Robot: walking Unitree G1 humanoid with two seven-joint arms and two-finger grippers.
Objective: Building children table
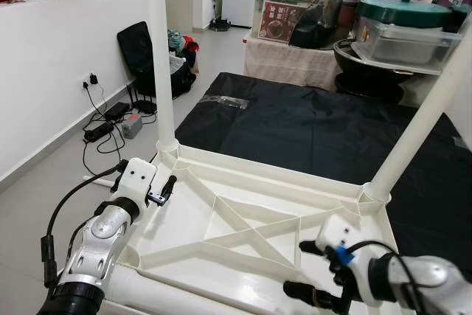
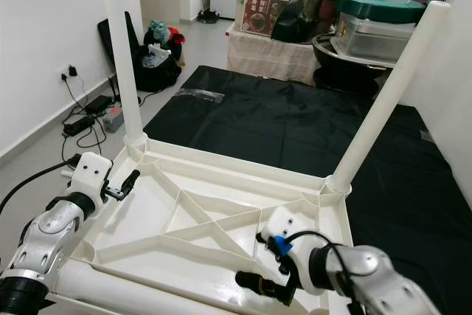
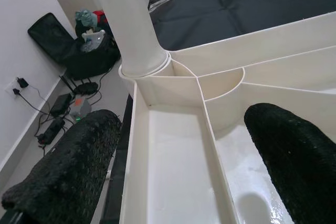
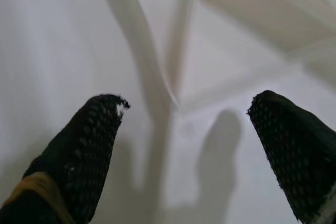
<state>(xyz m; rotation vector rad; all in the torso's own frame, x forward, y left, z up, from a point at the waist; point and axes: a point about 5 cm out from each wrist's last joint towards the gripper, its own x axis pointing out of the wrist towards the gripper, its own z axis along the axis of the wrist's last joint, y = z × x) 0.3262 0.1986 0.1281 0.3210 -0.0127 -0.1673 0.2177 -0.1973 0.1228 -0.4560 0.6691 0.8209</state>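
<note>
On a raised surface before the robot: white plastic table [image 1: 243, 219] upside down, partly over a black mat [image 1: 310, 130].

Two white legs stand fitted in the far corners, the left leg [image 1: 161, 57] upright, the right leg [image 1: 424, 119] leaning outward in these views. Underside shows crossed ribs meeting near the middle. Left gripper [image 3: 178, 161] sits at the table's left rim, near the left leg's socket, fingers [image 3: 73, 166] spread apart and straddling the rim wall, holding nothing. Right gripper [image 4: 184, 145] hovers over the ribbed underside on the near right, fingers [image 4: 86, 140] likewise apart and empty. Along the left wall lie cables and a power strip [image 1: 99, 130] (plugged at a socket); storage boxes [image 1: 402, 35] stand beyond the mat.
</note>
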